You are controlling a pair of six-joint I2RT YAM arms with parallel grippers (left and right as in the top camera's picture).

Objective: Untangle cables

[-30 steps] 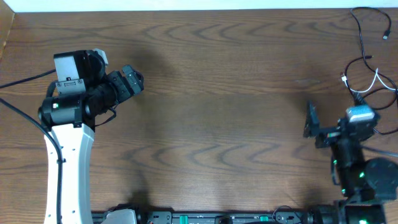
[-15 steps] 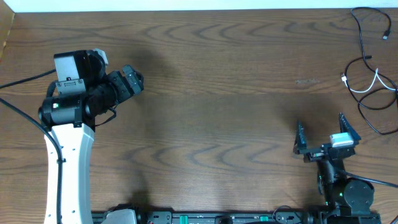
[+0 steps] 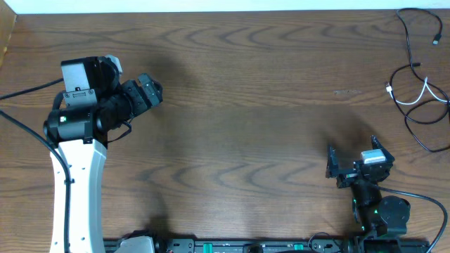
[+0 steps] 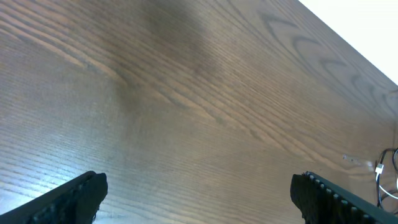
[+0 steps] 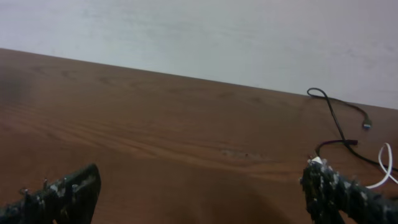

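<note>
Cables (image 3: 425, 90) sprawl whole overhead, clipped in wrist views; left hand (image 4: 199, 190), right hand (image 5: 199, 190) spread wide.

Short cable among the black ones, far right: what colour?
The cable is white; overhead shows it best.

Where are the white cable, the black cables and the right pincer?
white cable (image 3: 420, 96): overhead view, middle of its curve.
black cables (image 3: 408, 39): overhead view, upper strand.
right pincer (image 3: 351, 151): overhead view, midway between fingertips.
</note>
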